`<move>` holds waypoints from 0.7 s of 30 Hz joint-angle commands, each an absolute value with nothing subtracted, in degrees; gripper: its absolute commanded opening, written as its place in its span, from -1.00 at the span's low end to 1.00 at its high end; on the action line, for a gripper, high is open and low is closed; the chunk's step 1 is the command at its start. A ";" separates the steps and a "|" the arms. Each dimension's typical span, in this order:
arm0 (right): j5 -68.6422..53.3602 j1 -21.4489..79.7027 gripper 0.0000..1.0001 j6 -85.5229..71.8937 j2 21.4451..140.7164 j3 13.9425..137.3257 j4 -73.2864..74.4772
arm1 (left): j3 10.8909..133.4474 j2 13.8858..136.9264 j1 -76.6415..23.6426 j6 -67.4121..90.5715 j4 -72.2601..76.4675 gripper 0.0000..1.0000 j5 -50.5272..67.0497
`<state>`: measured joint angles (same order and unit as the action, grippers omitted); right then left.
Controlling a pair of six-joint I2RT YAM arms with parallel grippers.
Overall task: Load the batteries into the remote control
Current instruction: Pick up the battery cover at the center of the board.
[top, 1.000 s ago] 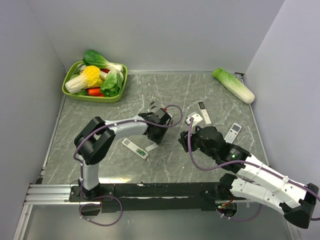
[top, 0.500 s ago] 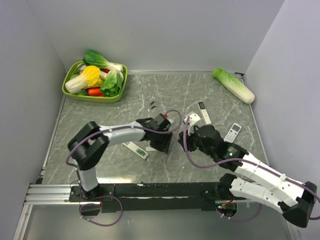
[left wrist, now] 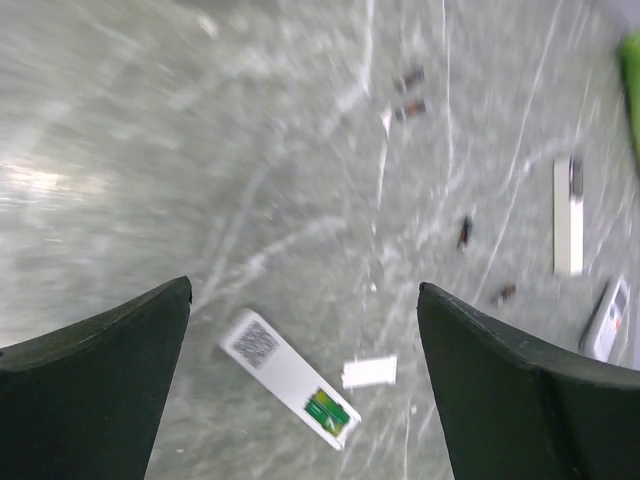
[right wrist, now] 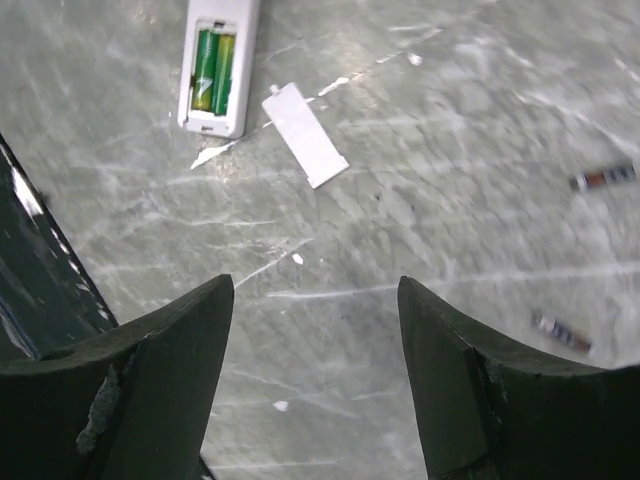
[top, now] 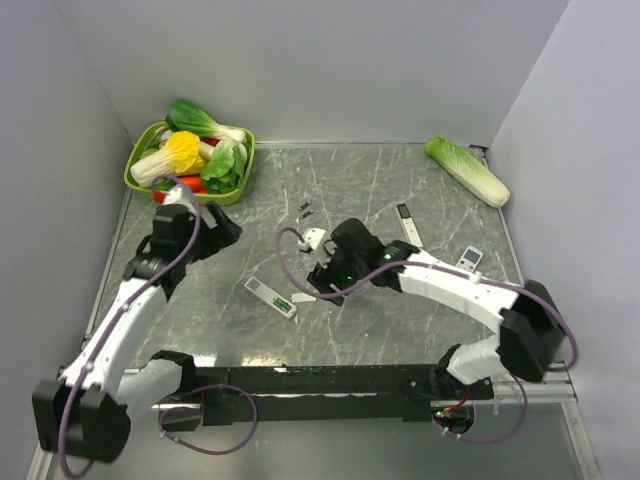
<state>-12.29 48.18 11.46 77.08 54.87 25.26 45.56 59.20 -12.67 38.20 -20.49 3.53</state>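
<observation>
Well, both my claws gape wide and hold nothing: the left gripper hovers high, the right gripper low over the grey marbled table. The long slim white remote control lies at that view's upper left, two slim green batteries seated in its recess (the loose white rectangular cover just beside). I'd pinch the cover by its long edges, low and square.
</observation>
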 commanded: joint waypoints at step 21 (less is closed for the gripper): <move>-12.57 51.06 0.42 40.08 109.33 80.51 44.21 | 43.86 40.17 -9.76 34.80 -27.86 0.99 -26.37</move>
